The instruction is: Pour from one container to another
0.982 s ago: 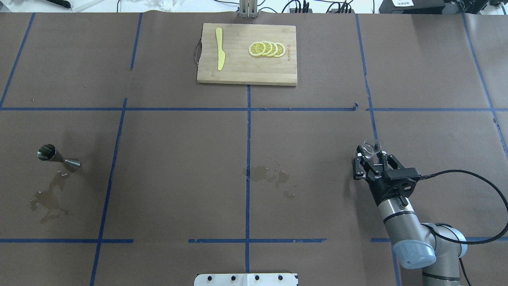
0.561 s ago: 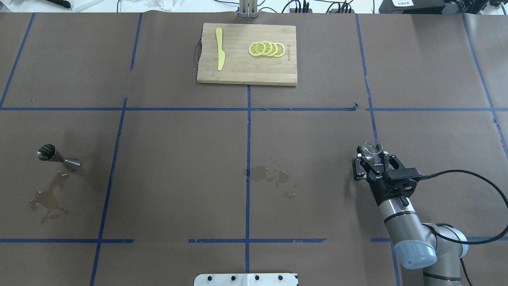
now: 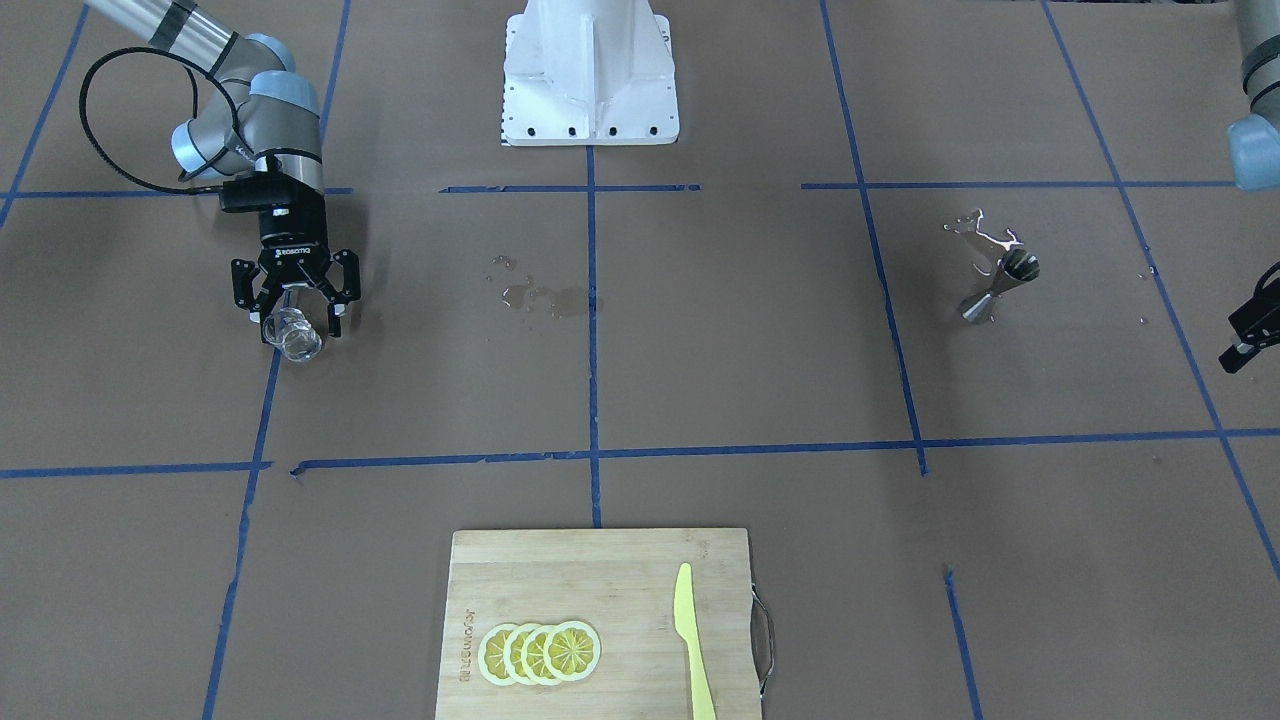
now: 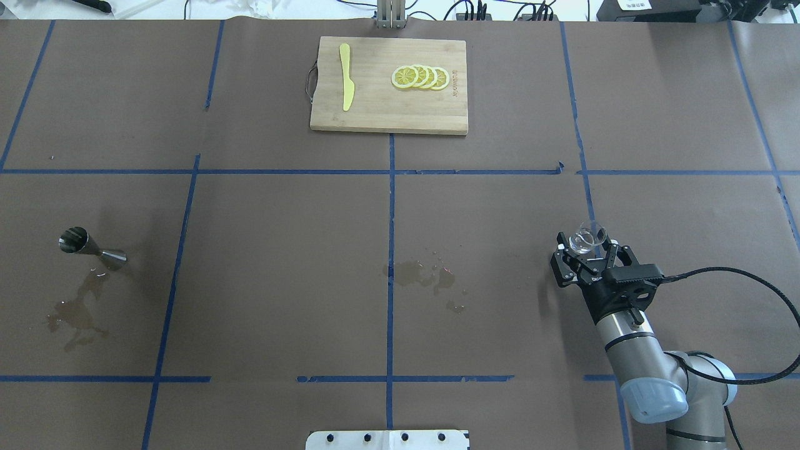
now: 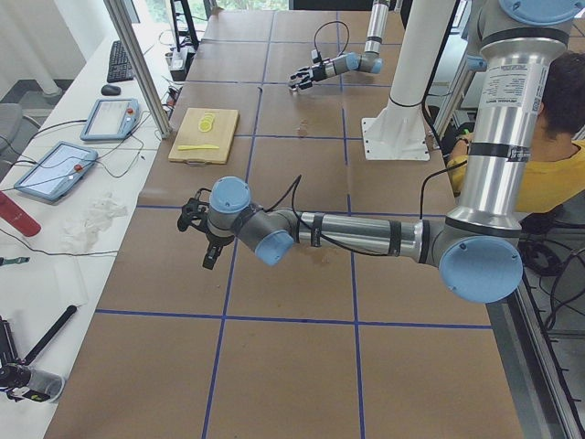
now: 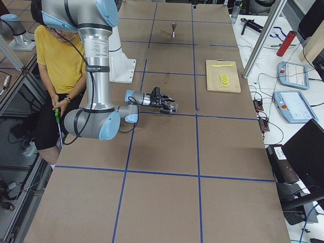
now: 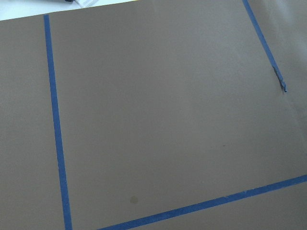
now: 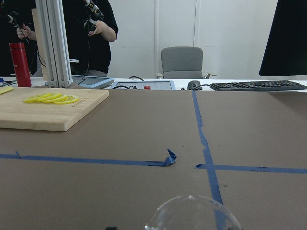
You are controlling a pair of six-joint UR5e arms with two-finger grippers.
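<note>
A person in a yellow shirt [image 6: 63, 58] sits behind the robot's white pedestal [image 3: 590, 80]. In front of it the table [image 4: 281, 219] is covered in brown paper, which is crossed by a grid of blue tape lines [image 4: 390, 206].

On the robot's right side, nearest its base, the right gripper [image 4: 586, 246] reaches forward low over the paper with its jaws wide apart. The small clear round glass cup [image 4: 588, 235] stands upright on the table between the fingertips. Whether either pad touches it cannot be told. Its rim shows at the bottom edge of the right wrist view.

A small brown wet stain [image 4: 422, 275] lies by the centre tape line, well apart from the cup. Far across on the robot's left stands the shiny steel hourglass-shaped jigger [image 4: 92, 249], with a larger brown puddle [image 4: 75, 312] just beside it on the robot's side.

The left gripper [image 5: 203, 233] hangs over the paper further out to the left. It is fully open.

At the far edge lies a pale bamboo cutting board [image 4: 375, 112] with four overlapping lemon slices [image 4: 420, 77] and a yellow plastic knife [image 4: 345, 78]. Beyond the table are a black keyboard [image 8: 256, 86], a grey office chair [image 8: 181, 61] and a standing person in dark clothes [image 8: 91, 33].
</note>
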